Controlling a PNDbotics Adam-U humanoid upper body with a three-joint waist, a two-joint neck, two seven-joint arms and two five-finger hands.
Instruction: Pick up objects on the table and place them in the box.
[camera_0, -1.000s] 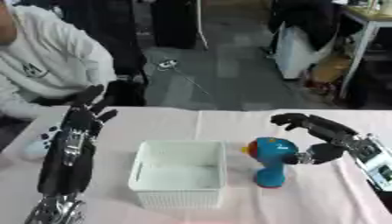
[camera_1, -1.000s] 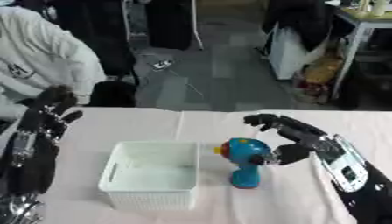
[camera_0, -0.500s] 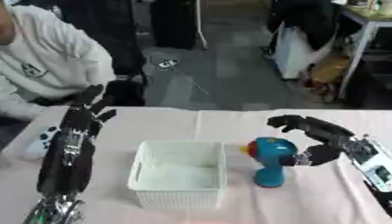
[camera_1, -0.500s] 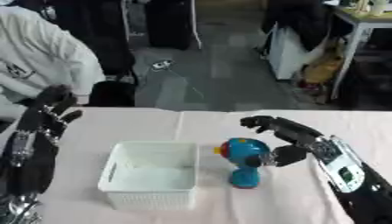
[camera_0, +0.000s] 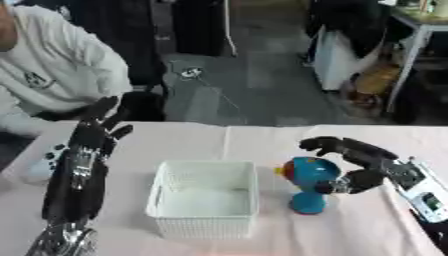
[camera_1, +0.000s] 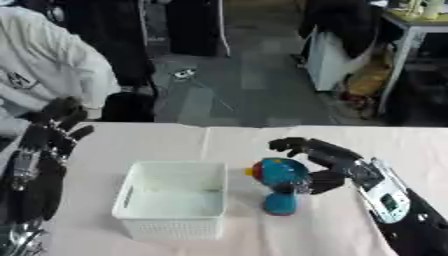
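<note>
The robot's right hand (camera_0: 354, 165) cups its spread, curved fingers around the blue round-headed plastic toy (camera_0: 306, 184) standing upright just right of the empty white slatted plastic box (camera_0: 206, 197), seemingly not yet closed; next comes closing and lifting, while the left hand (camera_0: 87, 150) rests open at the left.

You won't find any text, label, brand or number you can read here; the small dark mark on the person's white top (camera_0: 39, 78) is illegible.
</note>
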